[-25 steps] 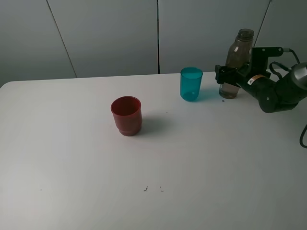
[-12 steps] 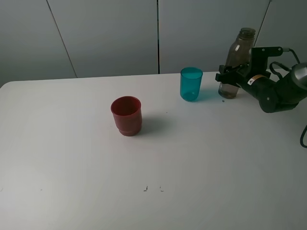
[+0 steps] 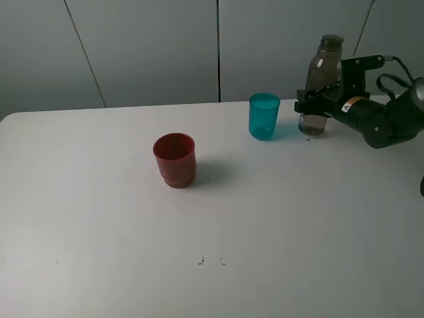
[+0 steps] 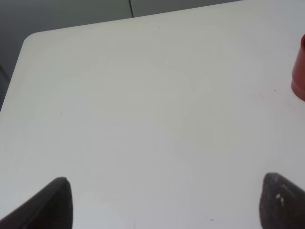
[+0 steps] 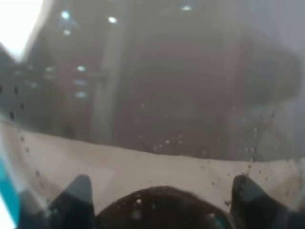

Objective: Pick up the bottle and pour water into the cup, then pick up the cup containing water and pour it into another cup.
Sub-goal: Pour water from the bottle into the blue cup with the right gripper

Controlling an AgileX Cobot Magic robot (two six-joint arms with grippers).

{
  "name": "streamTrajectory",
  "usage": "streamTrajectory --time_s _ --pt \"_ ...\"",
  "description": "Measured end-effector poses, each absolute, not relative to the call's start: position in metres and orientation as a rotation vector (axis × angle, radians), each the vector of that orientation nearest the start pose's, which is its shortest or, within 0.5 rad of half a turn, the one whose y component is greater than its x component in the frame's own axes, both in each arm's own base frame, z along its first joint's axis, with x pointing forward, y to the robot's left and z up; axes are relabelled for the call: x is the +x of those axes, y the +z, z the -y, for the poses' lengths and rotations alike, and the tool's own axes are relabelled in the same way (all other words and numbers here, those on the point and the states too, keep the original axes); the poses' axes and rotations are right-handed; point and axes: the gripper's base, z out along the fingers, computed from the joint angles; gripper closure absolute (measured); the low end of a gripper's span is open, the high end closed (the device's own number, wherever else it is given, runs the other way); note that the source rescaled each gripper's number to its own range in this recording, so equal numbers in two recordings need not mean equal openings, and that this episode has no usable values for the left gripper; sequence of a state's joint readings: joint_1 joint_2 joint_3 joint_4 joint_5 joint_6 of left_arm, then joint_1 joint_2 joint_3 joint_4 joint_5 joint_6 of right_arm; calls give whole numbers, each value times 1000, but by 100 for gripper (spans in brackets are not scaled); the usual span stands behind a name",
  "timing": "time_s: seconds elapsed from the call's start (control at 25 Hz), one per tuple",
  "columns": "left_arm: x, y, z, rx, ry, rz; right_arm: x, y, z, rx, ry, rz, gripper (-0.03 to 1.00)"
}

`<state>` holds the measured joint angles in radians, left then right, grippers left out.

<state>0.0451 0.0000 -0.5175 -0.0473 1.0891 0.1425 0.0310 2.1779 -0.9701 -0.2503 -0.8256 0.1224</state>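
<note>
The smoky grey-brown bottle (image 3: 320, 83) stands upright at the back right, with a little water in its base. My right gripper (image 3: 311, 106) is shut on its lower body. In the right wrist view the bottle (image 5: 157, 95) fills the frame between my fingertips (image 5: 78, 191). The teal cup (image 3: 264, 116) stands just left of the bottle, upright and apart from it. The red cup (image 3: 175, 159) stands upright near the table's middle, and its edge shows in the left wrist view (image 4: 300, 71). My left gripper (image 4: 171, 210) is open and empty above bare table, left of the red cup.
The white table (image 3: 278, 218) has a rounded far-left corner (image 4: 33, 40). A grey panelled wall (image 3: 146, 46) runs behind it. Small dark marks (image 3: 211, 261) lie near the front middle. The right arm's cable (image 3: 397, 76) loops to the right of the bottle.
My right gripper, shut on the bottle, has moved a little up and left toward the teal cup. Both cups have stayed put.
</note>
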Motion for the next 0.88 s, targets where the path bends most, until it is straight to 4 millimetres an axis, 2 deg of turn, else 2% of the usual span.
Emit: streamTrajectory --time_s 0.2,0.4,0.6,0.88 --pt "-8 280 4 104 60 -2052 406 111 -29 -236 132 -1843 96" --pt "-8 280 4 104 60 -2052 406 120 -31 -275 124 -1835 96" --pt "-8 280 4 104 60 -2052 414 129 -32 -314 105 -1847 97" --pt "-8 280 4 103 62 -2052 431 149 -45 -397 81 -1759 96"
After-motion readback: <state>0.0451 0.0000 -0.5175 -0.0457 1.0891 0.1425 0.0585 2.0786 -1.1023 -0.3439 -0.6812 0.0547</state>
